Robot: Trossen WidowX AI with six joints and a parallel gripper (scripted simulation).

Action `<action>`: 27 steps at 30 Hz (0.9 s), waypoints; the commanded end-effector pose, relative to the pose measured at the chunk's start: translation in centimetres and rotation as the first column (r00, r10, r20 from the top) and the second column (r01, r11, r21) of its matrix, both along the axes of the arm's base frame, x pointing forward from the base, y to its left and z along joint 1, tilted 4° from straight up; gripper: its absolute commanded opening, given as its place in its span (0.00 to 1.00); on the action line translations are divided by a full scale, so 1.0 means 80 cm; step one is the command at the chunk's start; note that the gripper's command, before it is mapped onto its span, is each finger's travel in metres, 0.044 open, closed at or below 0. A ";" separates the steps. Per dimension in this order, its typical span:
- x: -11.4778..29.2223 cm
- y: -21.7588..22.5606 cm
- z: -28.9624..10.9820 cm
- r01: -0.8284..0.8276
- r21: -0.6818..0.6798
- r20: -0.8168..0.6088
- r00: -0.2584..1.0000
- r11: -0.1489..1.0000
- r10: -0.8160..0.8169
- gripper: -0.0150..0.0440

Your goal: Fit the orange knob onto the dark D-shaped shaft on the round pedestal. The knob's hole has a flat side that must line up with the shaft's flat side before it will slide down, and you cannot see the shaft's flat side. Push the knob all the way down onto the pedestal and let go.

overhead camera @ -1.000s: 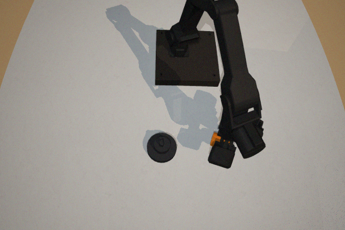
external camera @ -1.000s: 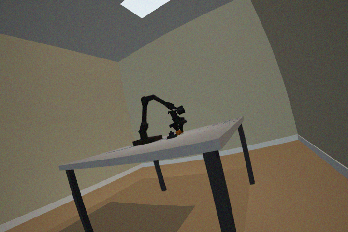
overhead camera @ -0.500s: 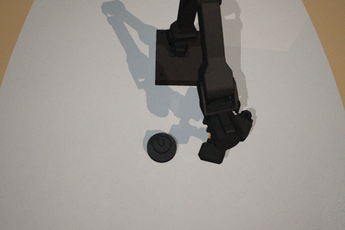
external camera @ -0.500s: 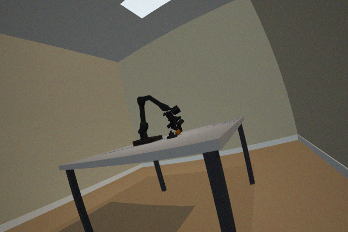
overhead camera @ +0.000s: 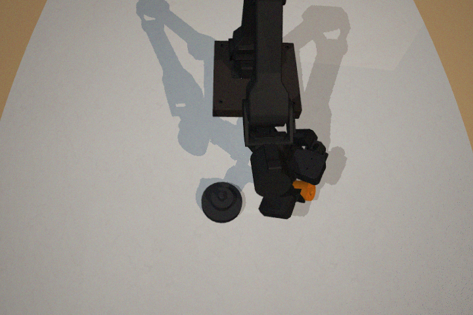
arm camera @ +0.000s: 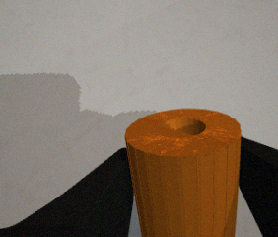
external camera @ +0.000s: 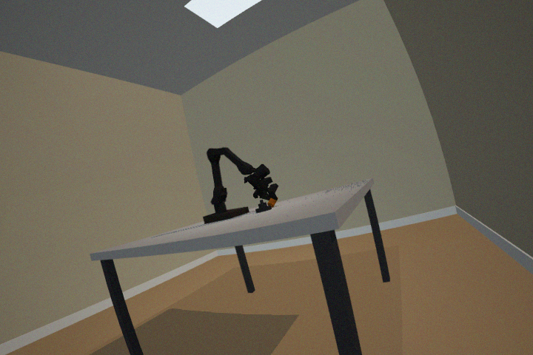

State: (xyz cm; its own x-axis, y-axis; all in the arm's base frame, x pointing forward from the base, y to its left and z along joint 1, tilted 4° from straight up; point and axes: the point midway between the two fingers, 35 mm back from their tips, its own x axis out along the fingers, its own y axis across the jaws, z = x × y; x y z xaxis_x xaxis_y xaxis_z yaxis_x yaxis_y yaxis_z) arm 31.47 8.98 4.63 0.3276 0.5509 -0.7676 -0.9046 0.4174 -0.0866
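Observation:
My gripper [overhead camera: 300, 189] [arm camera: 180, 152] is shut on the orange knob [overhead camera: 306, 190] [external camera: 272, 202] [arm camera: 184, 185], a short cylinder with a hole in its end face. The black fingers show on both sides of the knob in the wrist view. The knob hangs above the table, to the right of the round dark pedestal [overhead camera: 221, 201] [external camera: 261, 205]. The dark shaft [overhead camera: 221, 195] stands up from the pedestal's middle. Its flat side does not show. The pedestal is out of the wrist view.
The arm's dark square base plate [overhead camera: 225, 92] [external camera: 225, 214] sits on the grey table [overhead camera: 95, 222] [external camera: 300, 215] behind the pedestal. The arm reaches forward over it. The table's edges lie far to the left and right.

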 end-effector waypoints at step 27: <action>-0.016 -0.033 -0.005 -0.074 0.362 0.179 0.984 0.929 0.008 0.56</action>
State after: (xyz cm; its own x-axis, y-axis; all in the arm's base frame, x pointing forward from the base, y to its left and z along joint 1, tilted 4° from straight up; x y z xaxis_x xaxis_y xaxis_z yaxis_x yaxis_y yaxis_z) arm 30.31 6.34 4.20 0.4098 0.8025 -0.4336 -0.9054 0.4155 -0.0868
